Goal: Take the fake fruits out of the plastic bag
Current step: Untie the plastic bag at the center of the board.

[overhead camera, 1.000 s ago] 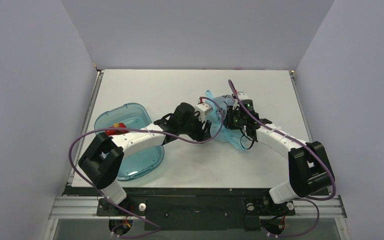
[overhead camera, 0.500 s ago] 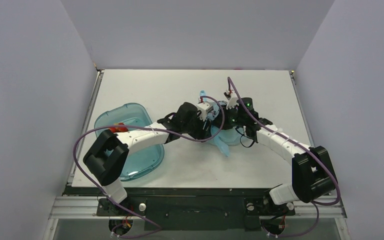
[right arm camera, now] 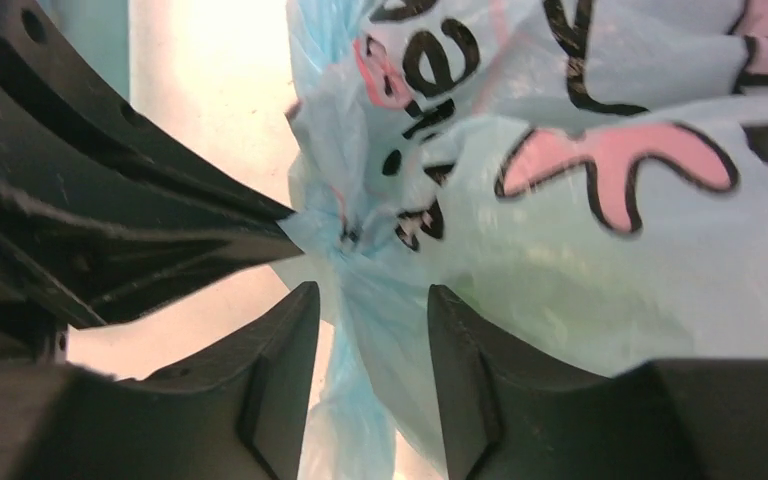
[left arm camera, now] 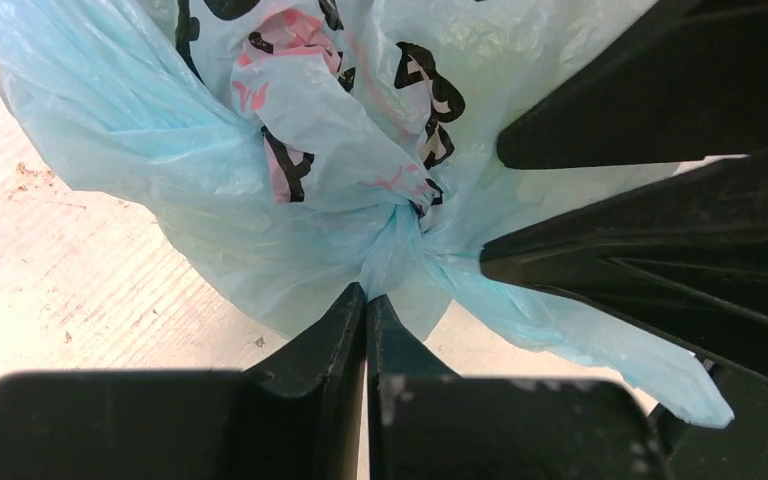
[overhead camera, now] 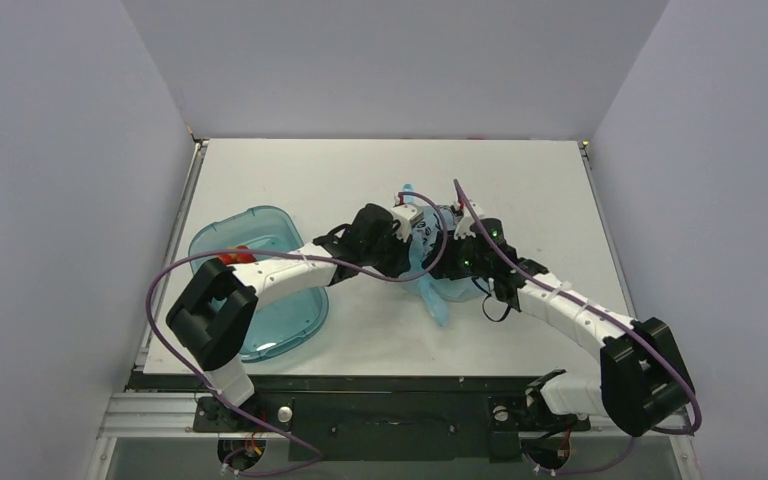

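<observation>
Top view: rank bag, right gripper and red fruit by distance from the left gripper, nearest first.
1. bag: centre, pinched by the left gripper.
2. right gripper: just to its right, at the bag.
3. red fruit: far left, in the tray.

White-shelled arm links with blocky black joint housings. Thin purple cables looped behind each gripper. Matte black wedge-shaped plastic fingers, lightly scuffed. Small green indicator light on black housing just behind the right gripper.
</observation>
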Tool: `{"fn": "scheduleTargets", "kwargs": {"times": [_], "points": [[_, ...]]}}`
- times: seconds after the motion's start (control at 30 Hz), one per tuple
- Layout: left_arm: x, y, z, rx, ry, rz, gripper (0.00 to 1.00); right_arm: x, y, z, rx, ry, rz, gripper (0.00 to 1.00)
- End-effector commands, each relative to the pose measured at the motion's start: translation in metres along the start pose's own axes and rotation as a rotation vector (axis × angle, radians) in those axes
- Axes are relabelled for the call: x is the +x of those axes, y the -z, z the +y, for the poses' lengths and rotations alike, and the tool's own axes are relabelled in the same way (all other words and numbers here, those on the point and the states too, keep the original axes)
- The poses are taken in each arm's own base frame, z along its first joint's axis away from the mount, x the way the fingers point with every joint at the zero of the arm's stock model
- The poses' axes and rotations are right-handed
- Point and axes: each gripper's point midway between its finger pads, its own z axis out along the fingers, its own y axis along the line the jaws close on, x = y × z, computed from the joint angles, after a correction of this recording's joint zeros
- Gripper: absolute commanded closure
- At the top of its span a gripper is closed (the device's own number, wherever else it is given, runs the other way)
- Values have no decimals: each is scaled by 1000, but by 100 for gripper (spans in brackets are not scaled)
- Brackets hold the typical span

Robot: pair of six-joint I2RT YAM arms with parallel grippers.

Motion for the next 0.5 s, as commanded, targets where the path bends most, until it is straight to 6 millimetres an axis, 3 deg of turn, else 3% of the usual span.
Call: {"fn": "scheduleTargets", "kwargs": {"times": [0.0,0.23,0.33,0.37,0.43,0.47], "points": [[-40,16,-15,77,-21,-123,100,-14,11,-15,137,-13,-147,58],[-47,21,-35,189,-18,-153,100,-22,-3,-7,136,-2,-174,53],[-48,23,-37,198,-18,-158,100,-25,-8,-16,215,-23,-187,55],[-50,24,-35,186,-15,-164,100,-30,-6,-24,262,-34,-208,59],[-53,25,-22,114,8,-180,100,-35,0,-39,343,-60,-242,78],[-57,26,-9,51,36,-195,100,-39,5,-43,363,-85,-266,95]]}}
